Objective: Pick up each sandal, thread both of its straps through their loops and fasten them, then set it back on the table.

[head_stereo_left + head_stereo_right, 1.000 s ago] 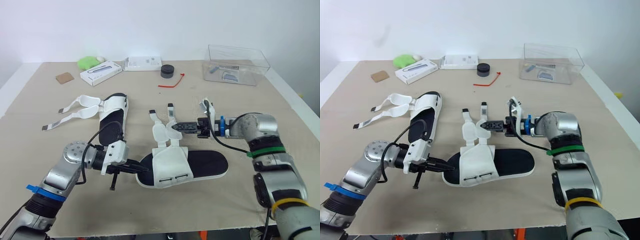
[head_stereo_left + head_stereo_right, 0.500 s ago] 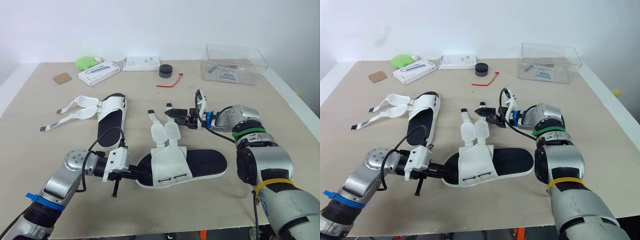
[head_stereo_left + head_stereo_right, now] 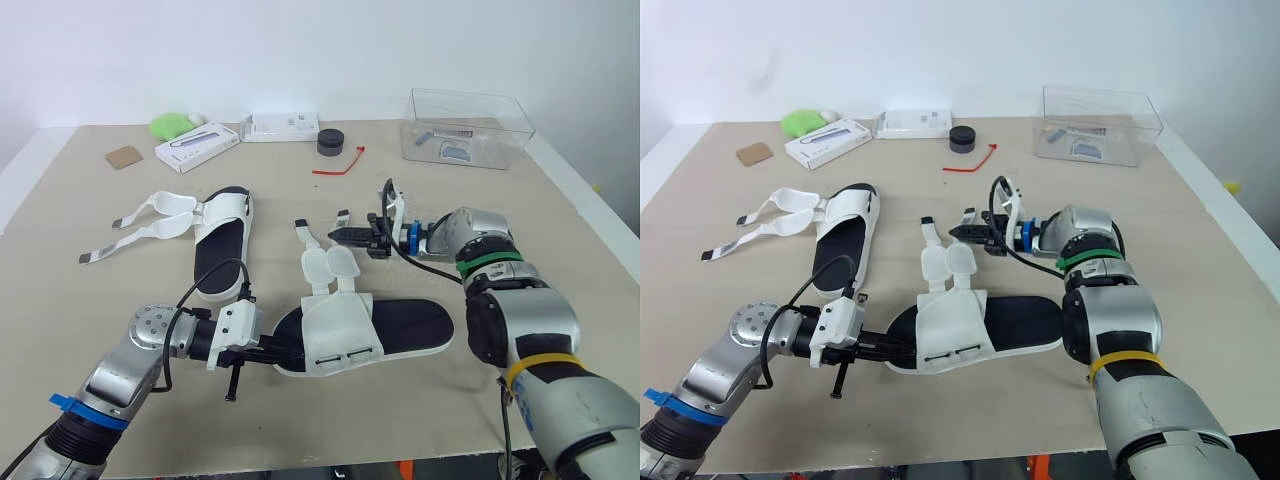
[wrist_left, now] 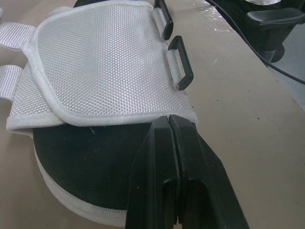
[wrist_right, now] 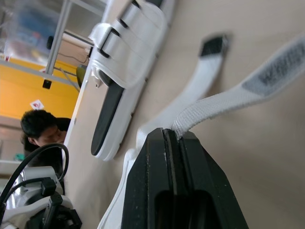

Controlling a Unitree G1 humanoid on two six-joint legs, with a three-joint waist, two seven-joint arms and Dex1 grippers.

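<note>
1. Head view: the near sandal (image 3: 385, 325) lies mid-table. The left gripper (image 3: 272, 350) meets its left end, and the right gripper (image 3: 343, 236) sits just behind it. The second sandal (image 3: 222, 240) lies to its left.
2. Left wrist view: the fingers (image 4: 159, 157) are pressed together over the near sandal's black sole.
3. Right wrist view: the fingers pinch the near sandal's strap (image 5: 228, 100).

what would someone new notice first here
The white sandal at the centre of the table, both straps undone, with a gripper at its left end and another at a strap. The left gripper, fingers shut, meets its left end, and the right gripper pinches one strap near its tip. Beside it, on the robot's left, lies a second sandal, its straps trailing loose.
</note>
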